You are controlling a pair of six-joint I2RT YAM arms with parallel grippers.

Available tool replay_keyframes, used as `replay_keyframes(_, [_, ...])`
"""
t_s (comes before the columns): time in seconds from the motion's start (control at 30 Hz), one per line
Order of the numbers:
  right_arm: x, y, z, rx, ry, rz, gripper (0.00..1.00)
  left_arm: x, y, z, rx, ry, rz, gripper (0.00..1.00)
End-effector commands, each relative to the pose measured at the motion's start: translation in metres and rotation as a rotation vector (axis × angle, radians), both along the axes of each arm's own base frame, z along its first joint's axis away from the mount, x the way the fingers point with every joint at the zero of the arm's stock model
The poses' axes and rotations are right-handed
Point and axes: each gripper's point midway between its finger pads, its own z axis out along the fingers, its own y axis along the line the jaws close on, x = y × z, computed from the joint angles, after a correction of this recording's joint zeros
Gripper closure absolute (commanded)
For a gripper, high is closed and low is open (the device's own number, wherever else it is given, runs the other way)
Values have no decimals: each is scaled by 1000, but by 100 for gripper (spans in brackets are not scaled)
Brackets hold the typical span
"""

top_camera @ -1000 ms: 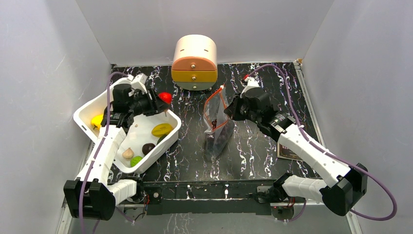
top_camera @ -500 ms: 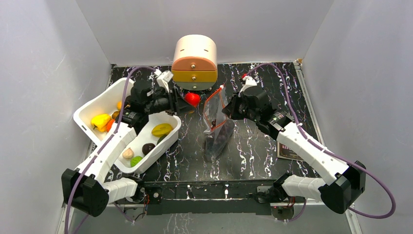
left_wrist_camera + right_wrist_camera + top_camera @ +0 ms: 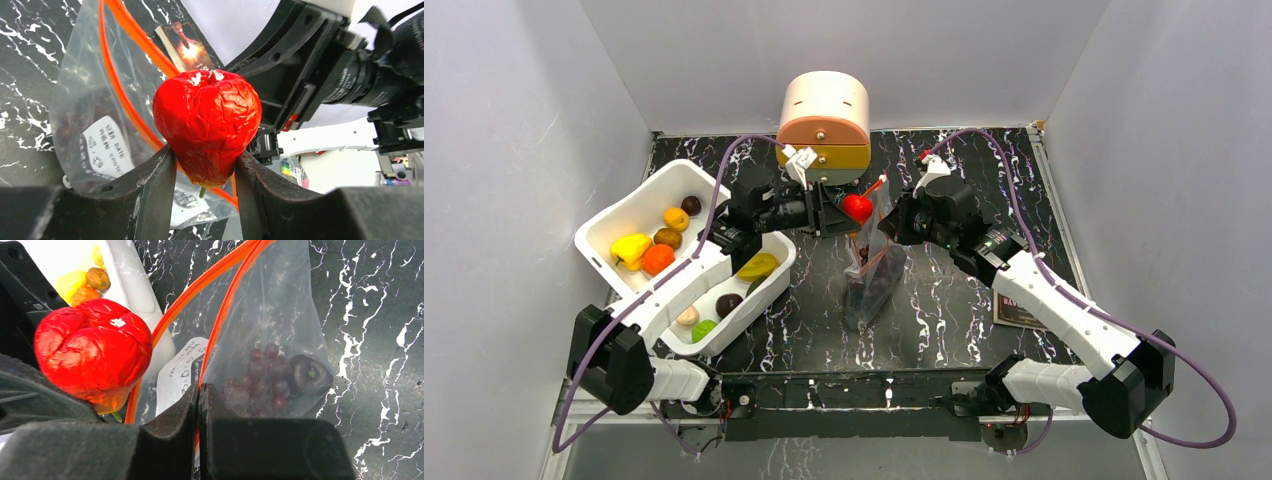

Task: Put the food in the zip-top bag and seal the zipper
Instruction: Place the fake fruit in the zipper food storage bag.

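Swinging over from the white tub (image 3: 629, 205) at the left edge of the worktop (image 3: 954, 310), the left tool (image 3: 205, 172) is now pinching the red fruit (image 3: 206, 131) at the mouth of the zip-top bag (image 3: 874, 275), with the drawer chest (image 3: 824, 125) standing just behind at the far edge. The right tool (image 3: 199, 400) is pinching the zipper strip (image 3: 146, 42), holding the clear bag open mid-worktop, purple grapes (image 3: 265, 372) lying inside.
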Motion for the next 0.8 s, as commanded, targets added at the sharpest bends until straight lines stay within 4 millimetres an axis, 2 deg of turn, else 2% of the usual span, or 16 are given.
replay_keyframes(0.0, [9, 5, 27, 59, -88, 4, 100, 6, -9, 33, -109, -45, 35, 75])
replay_keyframes(0.27, [12, 7, 25, 49, -76, 5, 100, 4, -19, 39, -150, -69, 33, 75])
replay_keyframes(0.5, [15, 4, 38, 57, -98, -21, 100, 18, -14, -10, -2, 15, 109, 73])
replay_keyframes(0.6, [15, 1, 42, 59, -105, -36, 100, 24, -7, -24, 83, 34, 172, 74])
replay_keyframes(0.7, [15, -2, 42, 58, -103, -54, 100, 25, -6, -30, 122, 41, 178, 74])
replay_keyframes(0.77, [15, -1, 42, 69, -96, -57, 100, 26, -8, -34, 136, 55, 173, 69])
